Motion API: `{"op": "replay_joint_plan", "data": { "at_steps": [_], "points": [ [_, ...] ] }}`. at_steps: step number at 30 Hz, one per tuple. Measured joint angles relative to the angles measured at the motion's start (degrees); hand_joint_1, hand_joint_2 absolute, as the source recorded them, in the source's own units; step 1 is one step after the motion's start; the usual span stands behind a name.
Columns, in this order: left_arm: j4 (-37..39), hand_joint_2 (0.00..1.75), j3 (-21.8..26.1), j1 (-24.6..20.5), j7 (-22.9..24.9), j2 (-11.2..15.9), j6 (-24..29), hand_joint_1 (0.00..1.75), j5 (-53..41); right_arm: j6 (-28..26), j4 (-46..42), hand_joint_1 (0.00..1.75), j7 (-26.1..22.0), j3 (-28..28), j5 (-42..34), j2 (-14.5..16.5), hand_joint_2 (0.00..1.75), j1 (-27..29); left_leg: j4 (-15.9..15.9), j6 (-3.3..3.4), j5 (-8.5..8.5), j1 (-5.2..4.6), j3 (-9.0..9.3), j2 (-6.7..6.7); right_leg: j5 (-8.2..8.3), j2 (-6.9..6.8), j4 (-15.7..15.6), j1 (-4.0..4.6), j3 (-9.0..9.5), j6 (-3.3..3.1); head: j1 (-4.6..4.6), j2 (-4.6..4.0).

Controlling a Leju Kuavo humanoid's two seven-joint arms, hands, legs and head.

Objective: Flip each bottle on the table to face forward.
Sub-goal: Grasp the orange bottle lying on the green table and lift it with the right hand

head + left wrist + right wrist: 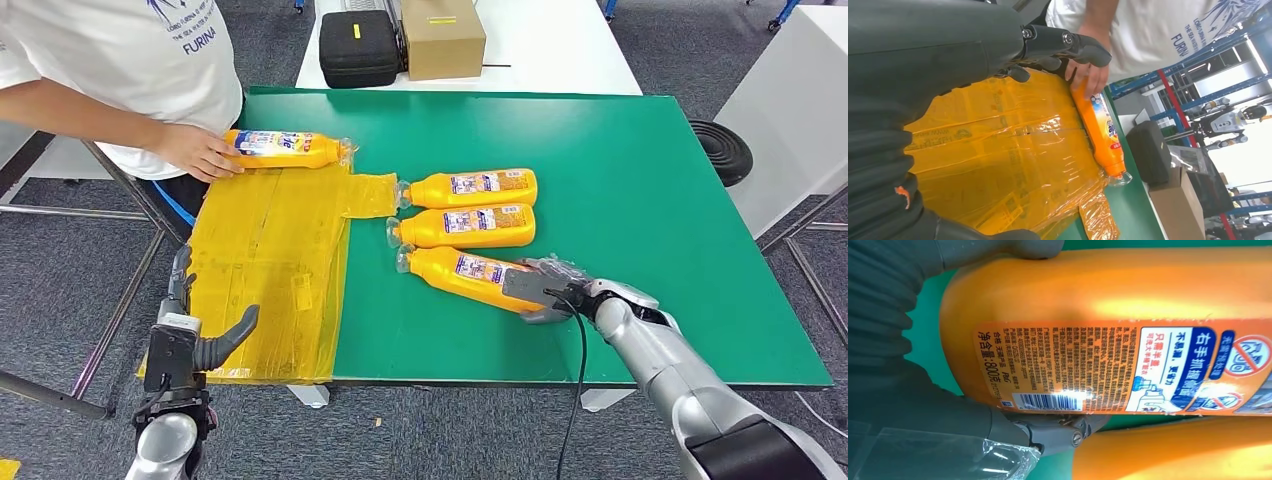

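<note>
Right hand (556, 292) gripping nearest bottle (470, 276) — back label up

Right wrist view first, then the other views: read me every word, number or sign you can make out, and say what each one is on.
"净含量:800克" on the back label of the bottle that the right hand grips.
"右手抓握侧面" on the same label's blue panel.
A red crossed-circle sign on that label.
Barcode digits and dense fine print there: too small to read.
"FURINA" on the person's white shirt.
The front label of the bottle under the person's hand: blurred.
</note>
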Motion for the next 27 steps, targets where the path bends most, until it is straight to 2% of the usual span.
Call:
{"op": "replay_joint_plan", "data": {
  "at_steps": [3, 6, 11, 15, 22, 27],
  "points": [
    [0.3, 1.75, 0.0, 0.0, -0.4, 0.1, 0.1, 0.00, 0.8, -1.9, -1.4, 1.75, -2.1, -0.4, -1.4, 0.4, 1.75, 1.4, 0.0, 0.00, 0.01, 0.01, -0.01, -0.01, 0.00, -0.01, 0.0, 0.00, 0.00, 0.00, 0.01, 0.00],
    [0.3, 1.75, 0.0, 0.2, -1.6, 0.1, 0.1, 0.00, 2.8, -4.9, -5.1, 1.75, -6.1, -1.9, -4.1, 1.2, 1.75, 5.1, 0.0, 0.00, 0.01, 0.02, -0.07, -0.05, -0.01, -0.05, 0.0, 0.02, 0.00, 0.00, 0.02, 0.00],
    [0.3, 1.75, 0.0, 0.6, -3.9, 0.0, -1.1, 0.00, 7.6, -8.9, -14.8, 1.75, -13.5, -7.3, -8.9, 5.1, 1.75, 13.7, 0.0, -0.06, -0.05, 0.07, -0.17, -0.07, -0.07, -0.05, 0.0, 0.05, -0.09, -0.02, 0.01, 0.00],
    [0.3, 1.75, 0.0, 0.8, -4.1, 0.0, -1.4, 0.00, 8.4, -9.5, -20.0, 1.75, -14.0, -10.5, -8.8, 8.3, 1.75, 17.8, 0.0, -0.10, -0.08, 0.08, -0.23, -0.08, -0.12, -0.05, 0.0, 0.04, -0.16, 0.01, 0.00, 0.00],
    [0.3, 1.75, 0.0, 0.9, -4.2, -0.1, -1.5, 0.00, 8.8, -9.5, -23.1, 1.75, -14.1, -13.1, -8.5, 9.8, 1.75, 19.5, 0.0, -0.07, -0.05, 0.02, -0.23, -0.08, -0.11, -0.04, 0.0, 0.00, -0.14, 0.05, 0.01, 0.00],
    [0.0, 1.75, 0.0, 1.3, -3.4, -0.1, -5.4, 0.00, 13.4, -10.1, -24.9, 1.75, -14.9, -15.3, -8.8, 12.2, 1.75, 21.1, 0.0, -0.07, -0.05, 0.04, -0.23, -0.07, -0.11, -0.05, 0.0, 0.02, -0.16, 0.05, -0.01, 0.00]
  ]
}}
